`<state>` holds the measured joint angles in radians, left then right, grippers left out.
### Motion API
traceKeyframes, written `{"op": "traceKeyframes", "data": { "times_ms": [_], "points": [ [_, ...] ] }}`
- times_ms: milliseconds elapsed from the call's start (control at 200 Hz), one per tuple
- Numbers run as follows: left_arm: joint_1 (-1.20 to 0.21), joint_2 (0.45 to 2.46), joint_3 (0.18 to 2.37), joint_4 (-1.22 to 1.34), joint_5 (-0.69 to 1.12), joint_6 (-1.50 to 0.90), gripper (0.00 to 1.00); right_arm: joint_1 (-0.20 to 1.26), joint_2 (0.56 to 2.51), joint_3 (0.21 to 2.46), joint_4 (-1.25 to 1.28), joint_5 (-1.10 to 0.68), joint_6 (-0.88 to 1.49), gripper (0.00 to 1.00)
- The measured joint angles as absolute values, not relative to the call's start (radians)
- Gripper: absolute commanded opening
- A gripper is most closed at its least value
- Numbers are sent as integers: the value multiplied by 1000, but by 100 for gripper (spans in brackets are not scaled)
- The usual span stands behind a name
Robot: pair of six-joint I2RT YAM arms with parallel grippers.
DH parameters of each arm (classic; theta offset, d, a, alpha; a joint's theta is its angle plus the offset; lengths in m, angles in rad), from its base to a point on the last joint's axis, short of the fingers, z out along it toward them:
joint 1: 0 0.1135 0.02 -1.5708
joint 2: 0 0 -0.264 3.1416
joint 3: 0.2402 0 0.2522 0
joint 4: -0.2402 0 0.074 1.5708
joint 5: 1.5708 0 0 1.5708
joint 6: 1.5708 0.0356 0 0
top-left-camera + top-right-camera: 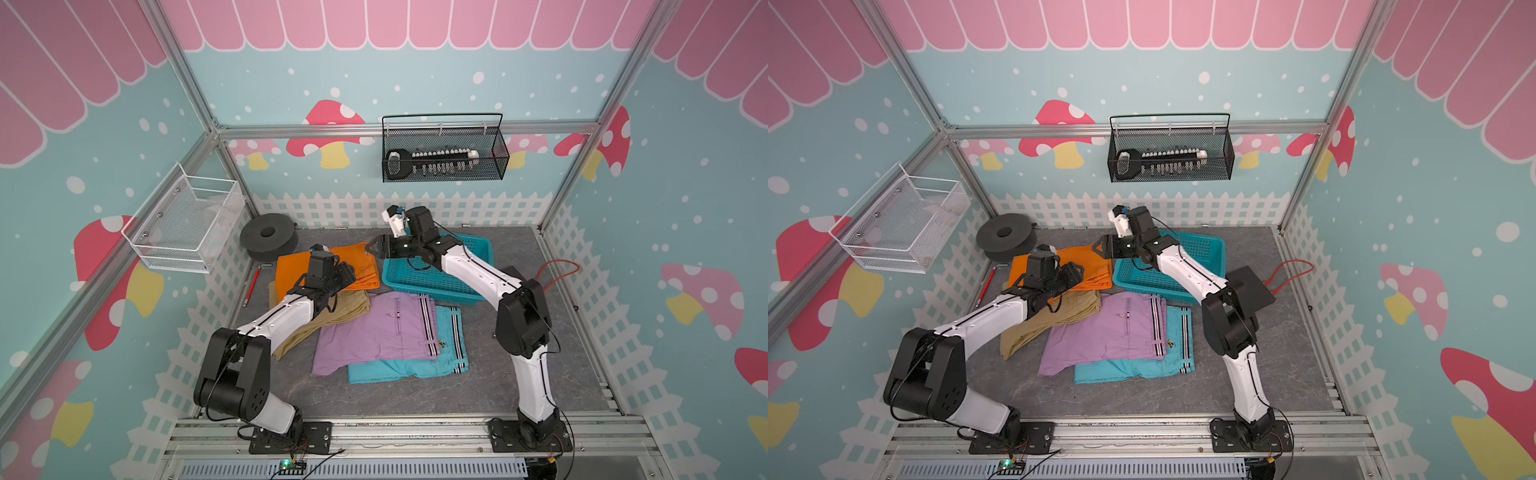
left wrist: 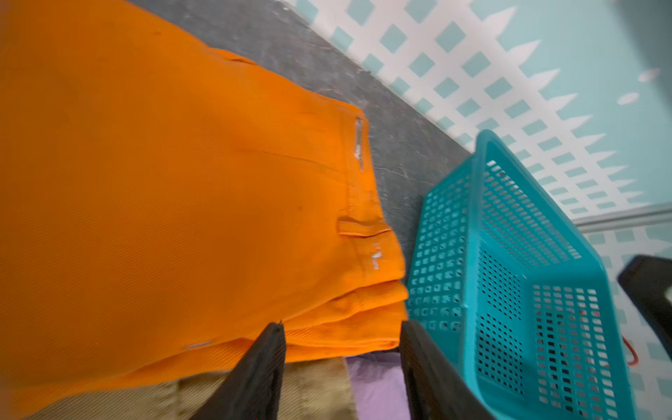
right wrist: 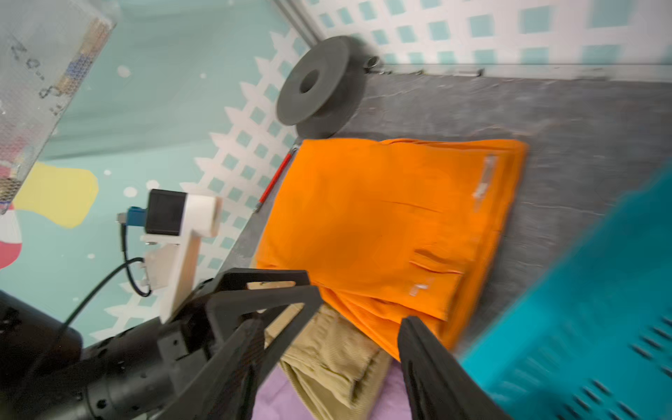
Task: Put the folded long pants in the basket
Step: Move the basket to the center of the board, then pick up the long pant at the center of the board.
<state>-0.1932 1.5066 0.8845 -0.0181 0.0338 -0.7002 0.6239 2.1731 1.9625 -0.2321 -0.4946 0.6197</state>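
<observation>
Grey marbled tabletop, ribbed orange pants, lattice teal basket

This is a robot test booth in a lab, dressed up like a toy cottage. A bare metal frame holds printed walls showing mushrooms, a pink awning and a white picket fence, all flat pictures. Two robot arms, the left arm and the right arm, are bolted to a metal rail at the front edge of a grey table, with loose wires and a small circuit board close by. A black wire basket and a white wire basket hang on the walls. Folded pants lie beside a blue basket on the table.
</observation>
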Motion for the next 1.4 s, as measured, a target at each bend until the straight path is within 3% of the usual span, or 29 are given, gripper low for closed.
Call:
{"op": "traceKeyframes", "data": {
  "times_ms": [155,295,405,480,670,971,1401],
  "points": [
    [-76,1444,796,-29,-19,-753,53,710,2325,2107,-252,-444,654,64],
    [-54,1407,767,-36,-73,-776,53,714,2420,2166,-315,-336,664,64],
    [-52,1383,766,-36,-82,-783,53,701,2442,2177,-355,-233,657,63],
    [-51,1370,766,-36,-73,-786,53,691,2442,2187,-392,-175,657,58],
    [-50,1344,766,-36,-58,-798,53,671,2440,2170,-428,-59,667,63],
    [-48,1351,766,-34,-30,-805,53,666,2523,2427,-460,-100,712,65],
    [-48,1356,764,-33,-14,-805,53,688,2580,2444,-512,-70,720,65]
  ]
}}
